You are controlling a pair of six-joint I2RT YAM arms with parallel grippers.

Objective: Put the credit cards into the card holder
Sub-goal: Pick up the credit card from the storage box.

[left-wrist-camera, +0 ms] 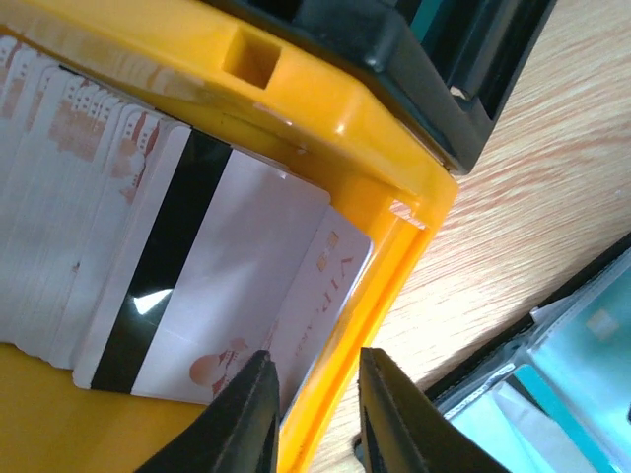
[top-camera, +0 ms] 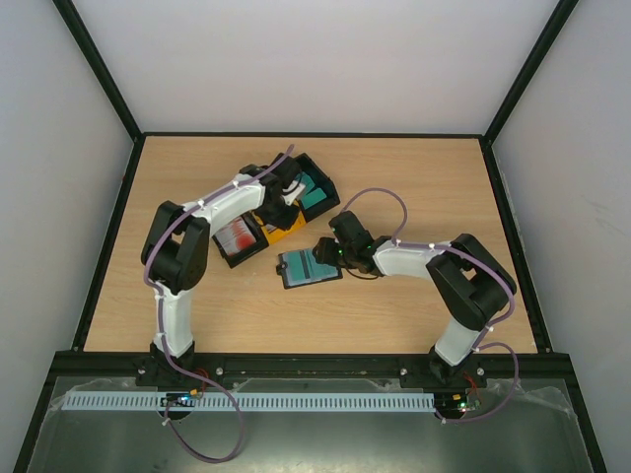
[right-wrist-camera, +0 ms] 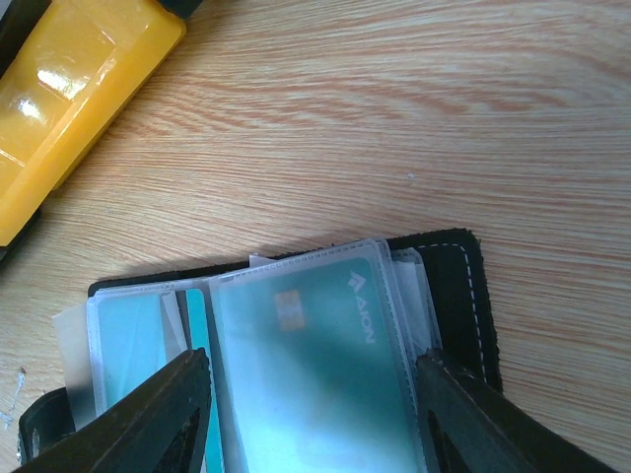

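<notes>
Left tool (left-wrist-camera: 314,363) straddles yellow bin (left-wrist-camera: 385,197) rim — white card (left-wrist-camera: 256,266) inside.

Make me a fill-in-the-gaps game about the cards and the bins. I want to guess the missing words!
1. The left pincer is at the edge of the ____ bin.
2. The striped cards in that bin are mostly ____, each with a black stripe.
3. The card under the clear sleeve of the card holder is ____.
4. The card holder lies ____ on the table.

Missing words: yellow, white, teal, open.
</notes>
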